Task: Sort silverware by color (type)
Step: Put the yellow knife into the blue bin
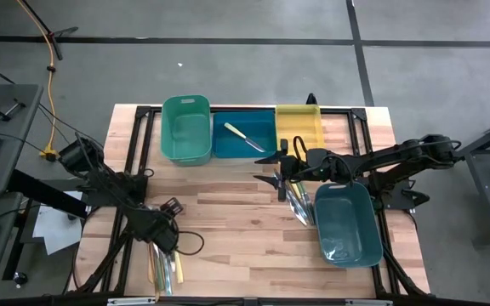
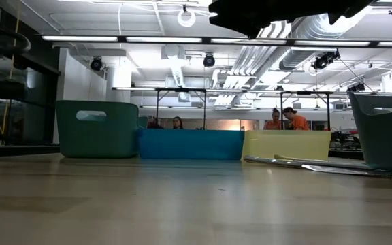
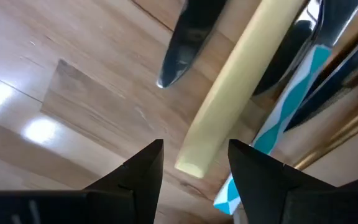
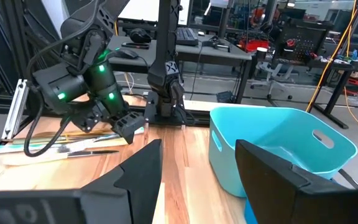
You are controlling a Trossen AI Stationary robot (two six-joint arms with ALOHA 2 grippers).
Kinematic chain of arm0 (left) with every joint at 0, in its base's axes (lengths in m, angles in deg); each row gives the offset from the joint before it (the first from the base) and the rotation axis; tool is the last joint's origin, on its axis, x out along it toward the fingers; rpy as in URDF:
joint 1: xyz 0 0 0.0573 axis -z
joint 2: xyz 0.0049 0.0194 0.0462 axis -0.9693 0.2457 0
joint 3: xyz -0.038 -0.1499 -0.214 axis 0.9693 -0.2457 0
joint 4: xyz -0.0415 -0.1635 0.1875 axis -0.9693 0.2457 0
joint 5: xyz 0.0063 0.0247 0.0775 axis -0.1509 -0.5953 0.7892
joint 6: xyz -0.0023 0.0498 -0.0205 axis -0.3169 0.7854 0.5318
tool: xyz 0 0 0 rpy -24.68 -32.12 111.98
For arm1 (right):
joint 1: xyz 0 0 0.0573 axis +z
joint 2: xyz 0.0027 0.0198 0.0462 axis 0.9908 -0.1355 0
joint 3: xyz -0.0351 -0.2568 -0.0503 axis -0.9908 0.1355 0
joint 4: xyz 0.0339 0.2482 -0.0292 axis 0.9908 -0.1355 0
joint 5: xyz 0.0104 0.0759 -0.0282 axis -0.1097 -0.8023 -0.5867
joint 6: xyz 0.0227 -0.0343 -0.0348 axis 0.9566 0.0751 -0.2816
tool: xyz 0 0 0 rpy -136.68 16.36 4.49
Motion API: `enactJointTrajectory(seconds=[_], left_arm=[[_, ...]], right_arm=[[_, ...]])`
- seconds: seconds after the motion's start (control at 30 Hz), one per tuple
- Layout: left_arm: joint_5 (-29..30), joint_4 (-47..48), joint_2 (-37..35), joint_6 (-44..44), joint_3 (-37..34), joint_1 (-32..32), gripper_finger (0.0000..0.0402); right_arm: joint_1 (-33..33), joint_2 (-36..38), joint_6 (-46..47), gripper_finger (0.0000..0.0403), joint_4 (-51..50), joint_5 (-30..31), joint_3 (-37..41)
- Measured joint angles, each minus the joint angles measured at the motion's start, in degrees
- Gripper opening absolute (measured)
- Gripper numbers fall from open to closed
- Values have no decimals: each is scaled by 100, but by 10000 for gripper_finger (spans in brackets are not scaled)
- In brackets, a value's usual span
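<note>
1. The left claw (image 1: pixel 167 235) hangs low over a heap of silverware (image 1: pixel 163 270) at the near left corner of the counter (image 1: pixel 228 212), its fingers spread and holding nothing.

2. In the left wrist view a pale yellow handle (image 3: pixel 235 87) runs up between the two fingers (image 3: pixel 142 171), its butt end level with their tips; a dark knife blade (image 3: pixel 185 43) lies just beside it and a teal-and-white handle (image 3: pixel 278 124) just on the other side.

3. The risk: the utensils are packed so tightly that a closing grip could likely catch a neighbour along with the yellow piece, or the smooth handle could roll out from between the pads.

4. The right claw (image 1: pixel 281 170) waits open and empty near the counter's middle, above a second cluster of utensils (image 1: pixel 300 204) beside a teal bin (image 1: pixel 347 225).

5. At the far edge stand a green bin (image 1: pixel 185 127), a blue bin (image 1: pixel 243 146) with one pale-handled knife (image 1: pixel 243 138) already inside, and a yellow bin (image 1: pixel 299 126).
</note>
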Motion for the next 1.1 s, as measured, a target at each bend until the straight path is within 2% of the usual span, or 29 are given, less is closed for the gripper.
enactJointTrajectory(seconds=[0.3,0.67,1.1], left_arm=[[-51,-322,0,440,0,-41,172],[-72,-341,0,548,0,-341,172],[-466,-584,0,1000,0,-806,172]], right_arm=[[-1,0,1,200,-1,-1,0],[-2,0,1,200,-1,0,0],[-1,0,3,200,-1,-1,0]])
